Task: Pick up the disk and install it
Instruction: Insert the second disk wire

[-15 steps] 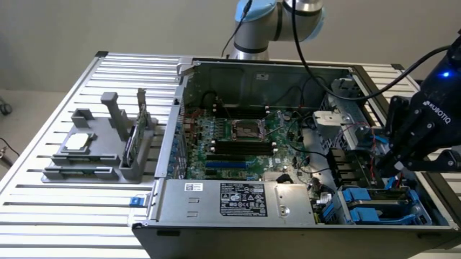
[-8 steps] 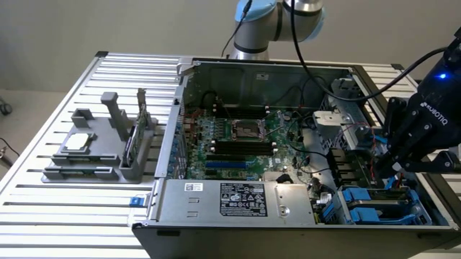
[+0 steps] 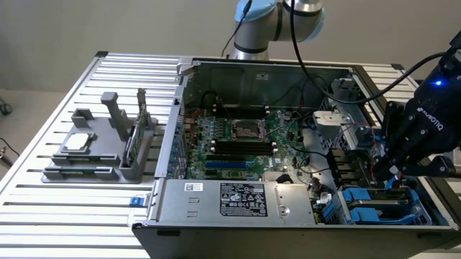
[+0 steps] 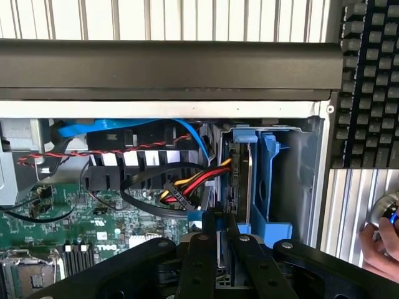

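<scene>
My gripper [image 3: 390, 174] reaches down into the near corner of the open computer case [image 3: 216, 226] on the exterior view's right, over the blue drive bay [image 3: 381, 208]. In the wrist view its two black fingers [image 4: 201, 261] stand close together, shut on the thin edge of the disk [image 4: 235, 187]. The disk stands on edge inside the blue plastic cage [image 4: 272, 187], with its circuit-board side showing. Its lower part is hidden behind the fingers.
Red, yellow and black power cables [image 4: 187, 184] and a blue data cable [image 4: 112, 124] lie right beside the bay. The grey power-supply box [image 3: 238, 202] fills the left part of the case's front. A grey fixture [image 3: 94, 156] sits on the table. A hand [image 4: 383, 240] is near a keyboard [image 4: 368, 81].
</scene>
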Robot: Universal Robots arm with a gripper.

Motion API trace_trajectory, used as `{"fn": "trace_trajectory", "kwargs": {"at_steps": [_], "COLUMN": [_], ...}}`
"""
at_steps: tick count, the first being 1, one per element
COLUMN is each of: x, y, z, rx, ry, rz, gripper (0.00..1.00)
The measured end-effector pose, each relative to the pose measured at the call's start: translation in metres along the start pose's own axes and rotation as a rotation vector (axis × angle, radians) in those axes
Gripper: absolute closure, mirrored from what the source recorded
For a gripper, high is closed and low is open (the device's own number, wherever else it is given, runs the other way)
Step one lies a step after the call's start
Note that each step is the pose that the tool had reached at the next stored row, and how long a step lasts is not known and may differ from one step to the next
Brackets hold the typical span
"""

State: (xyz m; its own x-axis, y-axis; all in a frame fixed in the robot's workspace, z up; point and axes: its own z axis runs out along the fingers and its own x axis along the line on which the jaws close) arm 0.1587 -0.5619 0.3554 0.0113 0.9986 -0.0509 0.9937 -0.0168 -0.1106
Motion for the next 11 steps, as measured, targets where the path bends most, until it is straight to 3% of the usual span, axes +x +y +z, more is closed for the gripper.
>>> {"fn": "trace_trajectory", "kwargs": {"at_steps": [6, 11], "x": [-0.007, -0.015], "y": [0.005, 0.0059], "z": [0.0003, 0.0011], "rx": [0.0004, 0.0012], "ry": [0.016, 0.0211], "rz": [-0.002, -0.002], "gripper": [0.84, 0.84]}}
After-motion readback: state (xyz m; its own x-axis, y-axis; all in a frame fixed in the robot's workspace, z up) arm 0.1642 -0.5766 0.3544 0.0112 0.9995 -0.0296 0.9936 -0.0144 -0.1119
